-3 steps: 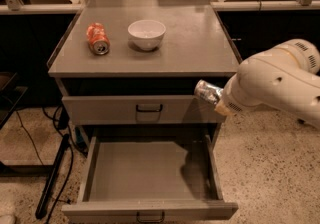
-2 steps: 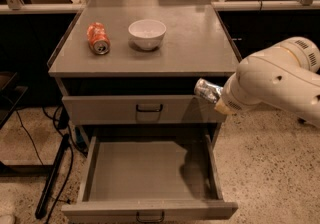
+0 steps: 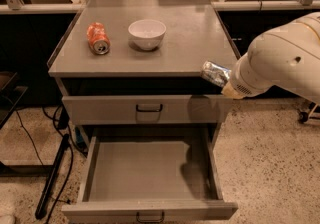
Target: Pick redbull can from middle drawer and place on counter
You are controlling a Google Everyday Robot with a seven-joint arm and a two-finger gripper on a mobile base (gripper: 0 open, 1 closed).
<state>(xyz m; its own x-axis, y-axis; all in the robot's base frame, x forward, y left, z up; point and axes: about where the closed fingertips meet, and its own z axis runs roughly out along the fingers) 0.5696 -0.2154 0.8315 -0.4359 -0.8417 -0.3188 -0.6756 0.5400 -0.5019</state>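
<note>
Holding: gripper (image 3: 223, 79) clasps redbull can (image 3: 214, 72), tilted, just off the counter (image 3: 190, 43) front right corner.
Middle drawer (image 3: 150, 170): pulled out, below the counter front.
Orange soda can (image 3: 98, 38): on its side, counter left.
Bowl (image 3: 147, 33): white, upright, counter middle, beside the soda can.

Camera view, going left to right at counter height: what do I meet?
orange soda can → white bowl → redbull can, held just off the right front corner of the counter by the gripper, itself mostly hidden → white arm
</note>
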